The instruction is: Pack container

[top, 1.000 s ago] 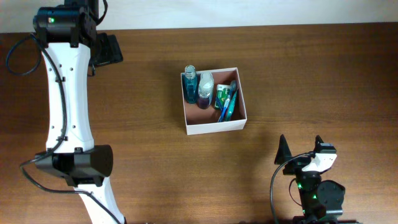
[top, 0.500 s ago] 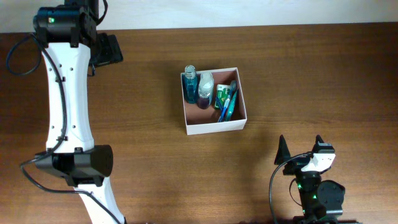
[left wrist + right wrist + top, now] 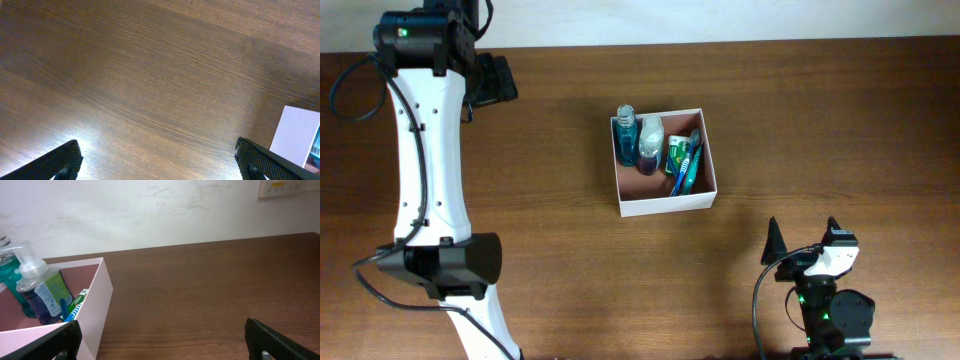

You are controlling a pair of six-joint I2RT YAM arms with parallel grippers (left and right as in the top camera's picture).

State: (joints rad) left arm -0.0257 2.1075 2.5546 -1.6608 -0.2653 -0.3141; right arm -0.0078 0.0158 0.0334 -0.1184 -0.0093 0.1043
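Two end effectors, both empty and both spread wide. Left end effector (image 3: 496, 80) sits at the far left of the table (image 3: 820, 120), well apart from the container (image 3: 665, 206). In the left wrist view its fingertips (image 3: 60, 162) show at the two bottom corners with bare wood between them and nothing held; only a white corner of the container shows at the right edge. Right end effector (image 3: 804, 240) is near the front edge, to the right of the container and apart from it. In the right wrist view its fingertips (image 3: 280, 340) sit at both bottom corners, far apart, gripping nothing. Container stands flat about mid-table, lidless, with white walls and a reddish-brown inside. Contents are packed toward its far side: teal bottle (image 3: 626, 133) in the far left corner, pump bottle (image 3: 650, 142) just beside it on the right (cannot tell if they touch), then green tube (image 3: 677, 155), then blue toothbrush (image 3: 688, 168) slanting along the right wall. Reddish-brown floor shows in the near half. Right wrist view has the container at left, seen from the side, the pump bottle upright inside with the teal bottle behind it. A white wall (image 3: 150, 210) stands beyond the table.
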